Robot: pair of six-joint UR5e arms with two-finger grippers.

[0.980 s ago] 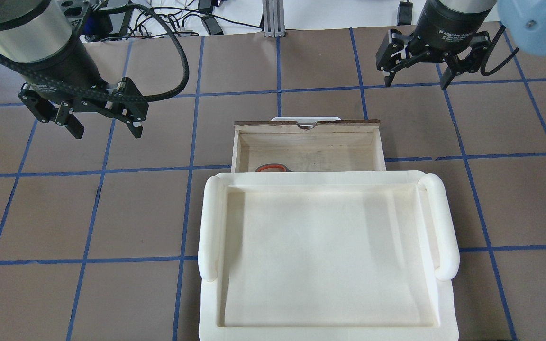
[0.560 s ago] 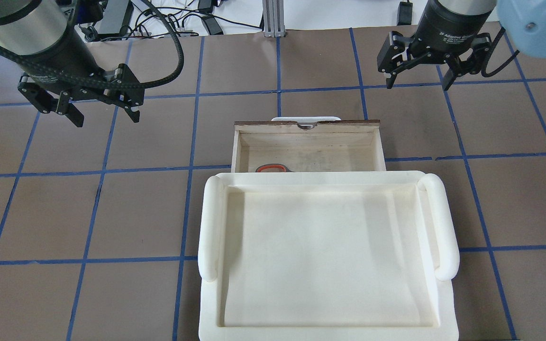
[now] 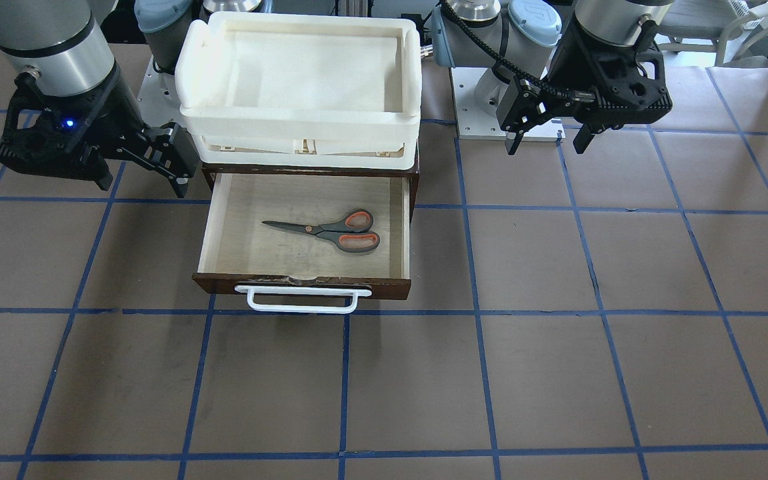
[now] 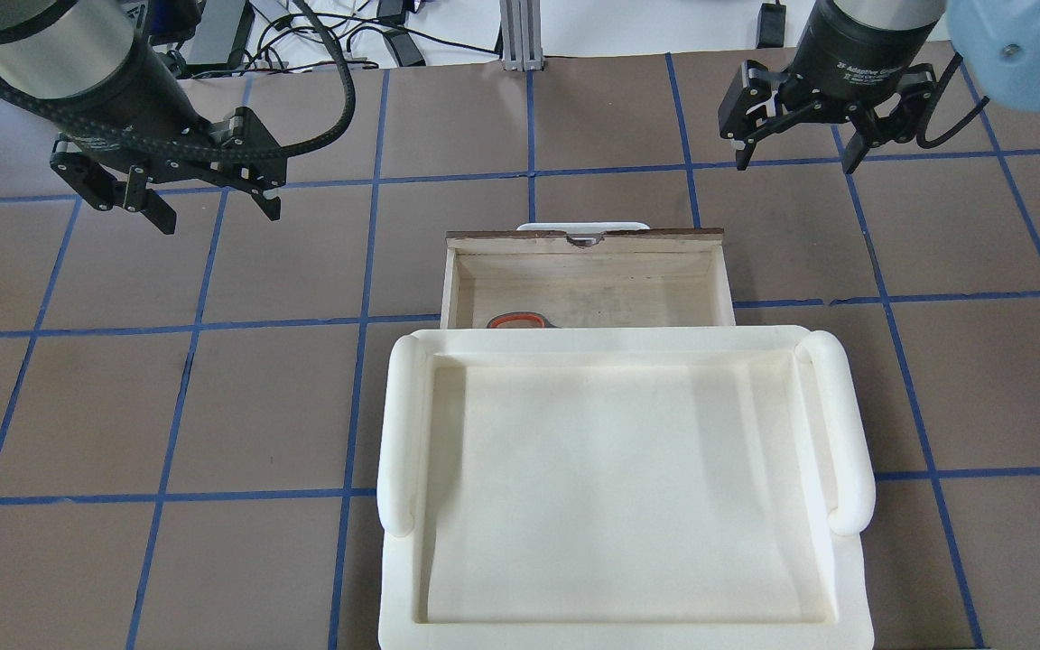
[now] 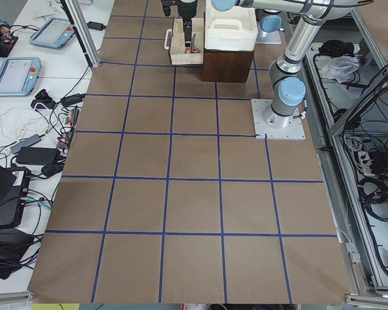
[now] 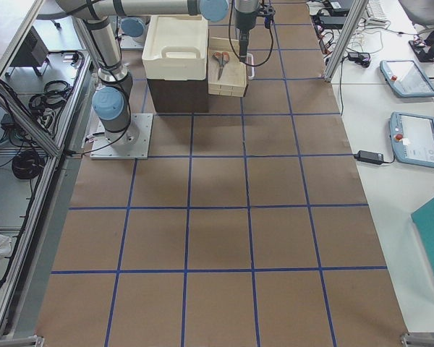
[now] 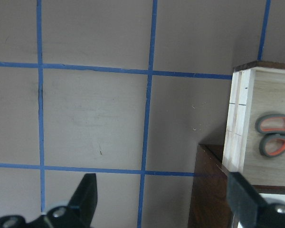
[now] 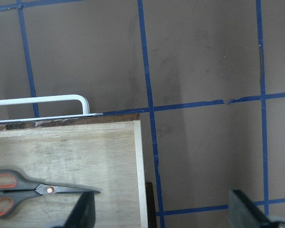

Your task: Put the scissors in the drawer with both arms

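The scissors (image 3: 331, 231), with grey handles and orange-red inner loops, lie flat in the open drawer (image 3: 304, 285). In the overhead view only an orange loop (image 4: 517, 320) shows inside the drawer (image 4: 585, 237), beyond the tray's edge. My left gripper (image 4: 220, 219) is open and empty above the table, well left of the drawer; it also shows in the front view (image 3: 546, 147). My right gripper (image 4: 795, 164) is open and empty, beyond the drawer's right corner; it also shows in the front view (image 3: 144, 181). The right wrist view shows the scissors (image 8: 38, 192).
A cream-white plastic tray (image 4: 398, 433) sits on top of the dark cabinet (image 7: 211, 190) that the drawer slides out of. The drawer's white bar handle (image 3: 297, 307) faces away from the robot. The brown table has a blue tape grid.
My left gripper has moved away from the robot and slightly to the right, still open. My right gripper has barely moved. The scissors and drawer are unchanged.
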